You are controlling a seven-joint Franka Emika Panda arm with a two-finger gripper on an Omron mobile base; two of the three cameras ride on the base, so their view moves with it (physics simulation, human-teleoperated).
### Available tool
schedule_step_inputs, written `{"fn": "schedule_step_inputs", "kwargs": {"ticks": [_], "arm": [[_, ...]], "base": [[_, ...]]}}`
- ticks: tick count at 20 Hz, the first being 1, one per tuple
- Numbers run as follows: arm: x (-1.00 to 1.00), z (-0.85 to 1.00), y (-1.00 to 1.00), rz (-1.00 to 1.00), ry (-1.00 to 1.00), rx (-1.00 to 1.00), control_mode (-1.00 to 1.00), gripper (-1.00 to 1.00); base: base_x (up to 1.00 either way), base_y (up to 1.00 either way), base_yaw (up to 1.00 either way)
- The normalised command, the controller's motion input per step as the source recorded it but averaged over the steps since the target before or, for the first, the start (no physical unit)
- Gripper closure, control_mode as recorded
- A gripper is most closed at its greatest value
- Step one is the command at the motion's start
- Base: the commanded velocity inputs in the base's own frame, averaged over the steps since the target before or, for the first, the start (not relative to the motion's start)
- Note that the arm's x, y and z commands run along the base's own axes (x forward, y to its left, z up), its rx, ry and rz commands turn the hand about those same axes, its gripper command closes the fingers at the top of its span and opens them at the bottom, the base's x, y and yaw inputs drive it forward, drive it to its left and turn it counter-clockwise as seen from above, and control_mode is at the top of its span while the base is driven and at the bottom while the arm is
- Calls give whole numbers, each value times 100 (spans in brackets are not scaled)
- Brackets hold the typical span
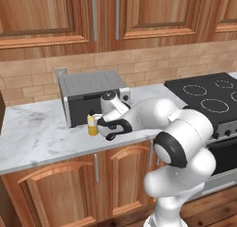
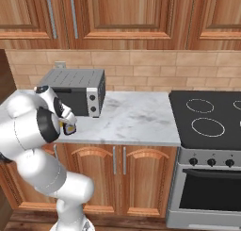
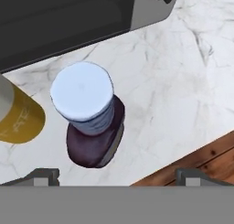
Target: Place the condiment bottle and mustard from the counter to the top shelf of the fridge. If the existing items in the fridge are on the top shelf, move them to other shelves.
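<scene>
The white-grey veined stone surface [image 3: 183,72] looks polished and smooth. The small dark maroon bottle [image 3: 98,143] appears matt, its pale lilac cap [image 3: 82,90] smooth plastic. The yellow squeeze bottle [image 3: 20,120] looks glossy; cabinet fronts [image 1: 69,189] are grained brown wood.

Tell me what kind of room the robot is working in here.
A home kitchen, rendered rather than real: a marbled counter on wooden cabinets, a black stove with an oven below, and a toaster oven against the brick wall.

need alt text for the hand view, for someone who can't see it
Seen from above, the condiment bottle stands upright on the counter beyond the open gripper fingertips. The mustard stands beside it, a toaster oven behind.
</scene>
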Motion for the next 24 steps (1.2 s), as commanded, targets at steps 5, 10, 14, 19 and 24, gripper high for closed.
{"fn": "schedule_step_inputs", "kwargs": {"ticks": [5,10,14,19,24], "arm": [[11,-7,0,0,0,0,-100,-100],[10,-7,0,0,0,0,-100,-100],[8,-6,0,0,0,0,-100,-100],[10,-3,9,0,0,-2,-100,-100],[7,-4,15,0,0,-1,-100,-100]], "base": [[0,0,0],[0,0,0],[0,0,0],[0,0,0],[0,0,0]]}}
